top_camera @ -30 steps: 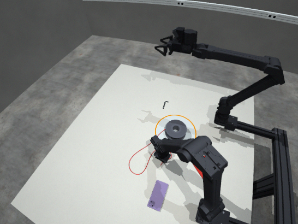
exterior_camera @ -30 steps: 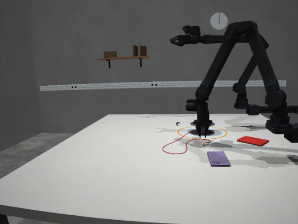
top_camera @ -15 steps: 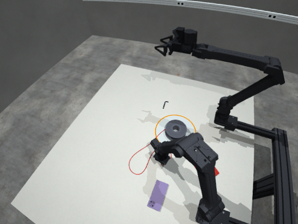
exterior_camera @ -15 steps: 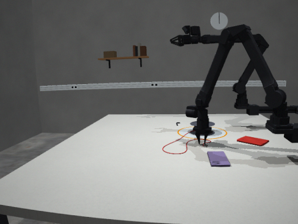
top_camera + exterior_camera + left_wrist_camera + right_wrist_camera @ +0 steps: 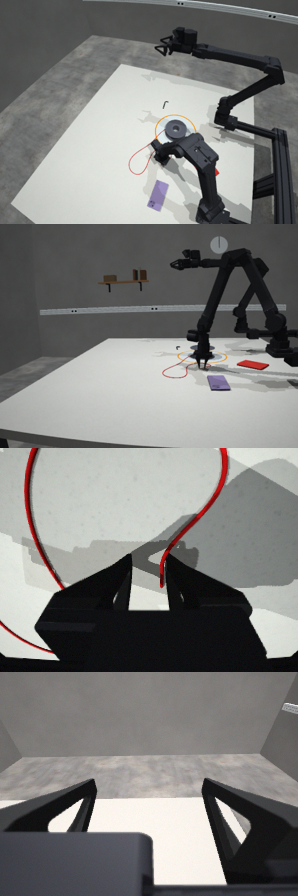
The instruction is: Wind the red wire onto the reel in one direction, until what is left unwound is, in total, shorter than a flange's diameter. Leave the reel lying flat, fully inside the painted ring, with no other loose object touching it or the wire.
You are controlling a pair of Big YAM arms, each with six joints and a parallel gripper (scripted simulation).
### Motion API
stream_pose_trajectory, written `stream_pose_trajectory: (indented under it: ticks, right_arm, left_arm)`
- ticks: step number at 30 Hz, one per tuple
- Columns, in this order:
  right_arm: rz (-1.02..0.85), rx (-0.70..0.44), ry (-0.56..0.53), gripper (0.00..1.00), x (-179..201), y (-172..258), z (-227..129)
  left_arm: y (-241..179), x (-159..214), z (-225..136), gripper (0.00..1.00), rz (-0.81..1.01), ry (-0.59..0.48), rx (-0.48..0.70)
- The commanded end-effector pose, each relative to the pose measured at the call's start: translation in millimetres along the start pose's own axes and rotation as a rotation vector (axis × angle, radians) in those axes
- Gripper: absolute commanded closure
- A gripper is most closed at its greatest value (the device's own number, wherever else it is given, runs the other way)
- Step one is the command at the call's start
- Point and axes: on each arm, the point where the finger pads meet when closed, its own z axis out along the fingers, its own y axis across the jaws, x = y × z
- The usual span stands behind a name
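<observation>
White tabletop [image 5: 82,164] [image 5: 109,401] [image 5: 125,498] [image 5: 150,817]: from the narrowly parted left gripper [image 5: 163,164] [image 5: 202,367] [image 5: 148,560], thin red wire [image 5: 137,174] [image 5: 174,377] [image 5: 224,463] runs toward wrist-view one o'clock.

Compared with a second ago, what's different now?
The left gripper has moved down slightly toward the free end of the red wire; it has gripped nothing. The reel, phone and right arm stayed put.
</observation>
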Motion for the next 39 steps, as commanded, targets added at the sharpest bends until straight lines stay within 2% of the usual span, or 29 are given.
stream_pose_trajectory:
  ticks: [1,10,34,39]
  right_arm:
    - [0.012,0.008,-0.013,0.00,-2.1,-4.9,3.0]
    - [0.012,0.008,-0.013,0.00,-2.1,-4.9,3.0]
    - [0.012,0.008,-0.013,0.00,-2.1,-4.9,3.0]
    - [0.012,0.008,-0.013,0.00,-2.1,-4.9,3.0]
  left_arm:
    - [-25.3,13.3,14.4,0.70,0.004,0.021,0.047]
    - [-32.7,15.9,14.5,0.72,0.004,0.021,0.047]
    - [-32.7,15.9,14.5,1.00,0.004,0.021,0.047]
    - [-32.7,15.9,14.5,1.00,0.004,0.021,0.047]
